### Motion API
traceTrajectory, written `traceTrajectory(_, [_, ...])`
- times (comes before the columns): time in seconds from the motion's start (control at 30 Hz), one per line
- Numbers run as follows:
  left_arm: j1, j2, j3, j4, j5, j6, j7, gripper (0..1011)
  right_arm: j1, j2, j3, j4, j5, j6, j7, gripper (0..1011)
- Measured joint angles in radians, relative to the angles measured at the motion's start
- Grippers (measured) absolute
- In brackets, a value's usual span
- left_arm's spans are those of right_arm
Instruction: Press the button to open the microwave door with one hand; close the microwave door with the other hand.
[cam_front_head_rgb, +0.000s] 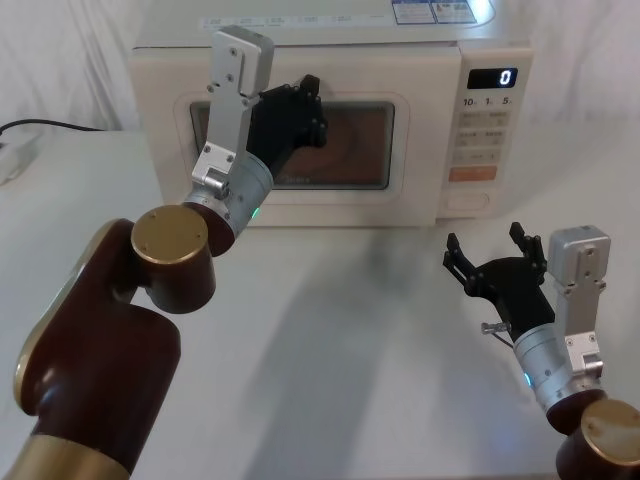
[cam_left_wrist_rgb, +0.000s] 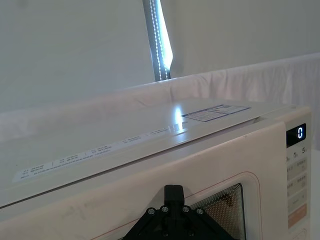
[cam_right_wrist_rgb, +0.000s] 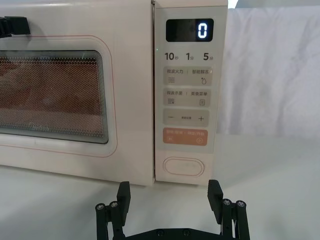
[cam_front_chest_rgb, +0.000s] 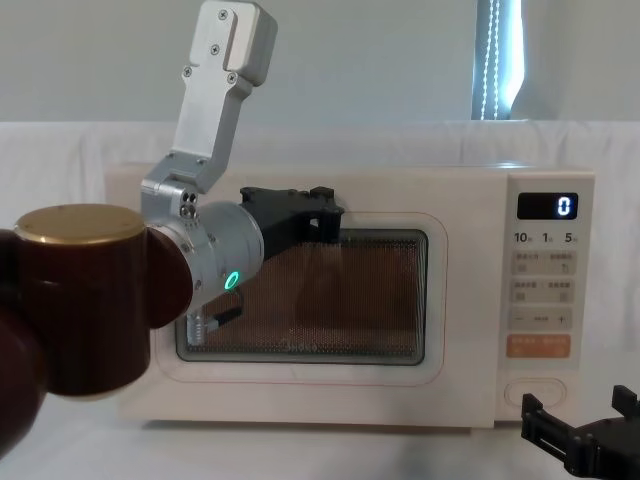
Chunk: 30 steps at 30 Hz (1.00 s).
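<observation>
The cream microwave door (cam_front_head_rgb: 350, 150) with its dark window stands slightly ajar beside the keypad panel. My left gripper (cam_front_head_rgb: 308, 100) is shut, and its black fingertip (cam_left_wrist_rgb: 173, 192) rests close against the door (cam_front_chest_rgb: 370, 290) at the window's upper edge. Whether it touches I cannot tell. The wide oval button (cam_right_wrist_rgb: 183, 166) sits at the bottom of the panel, under the orange key. My right gripper (cam_right_wrist_rgb: 169, 192) stands open just above the table, a short way in front of the button (cam_front_head_rgb: 467, 200) and slightly below it, holding nothing.
The microwave (cam_front_head_rgb: 300, 40) stands at the back of a white-covered table (cam_front_head_rgb: 340, 330). Its display (cam_front_head_rgb: 492, 77) reads 0. A dark cable (cam_front_head_rgb: 40, 125) lies at the far left. White cloth hangs behind.
</observation>
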Motion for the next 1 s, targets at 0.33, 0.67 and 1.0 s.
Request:
traceTrajectory(0.33, [-0.009, -0.006, -0.001, 0.015, 0.0, 0.0, -0.001, 0, 0.0, 0.0, 0.0, 0.0, 0.0, 0.0, 0.0, 1002])
traceTrajectory(0.67, [-0.026, -0.009, 0.003, 0.033, -0.001, -0.007, -0.014, 0, 0.0, 0.0, 0.0, 0.0, 0.0, 0.0, 0.0, 1002])
traceTrajectory(1.0, [-0.034, -0.011, 0.011, 0.046, -0.005, -0.012, -0.027, 0, 0.0, 0.0, 0.001, 0.0, 0.0, 0.0, 0.0, 1002])
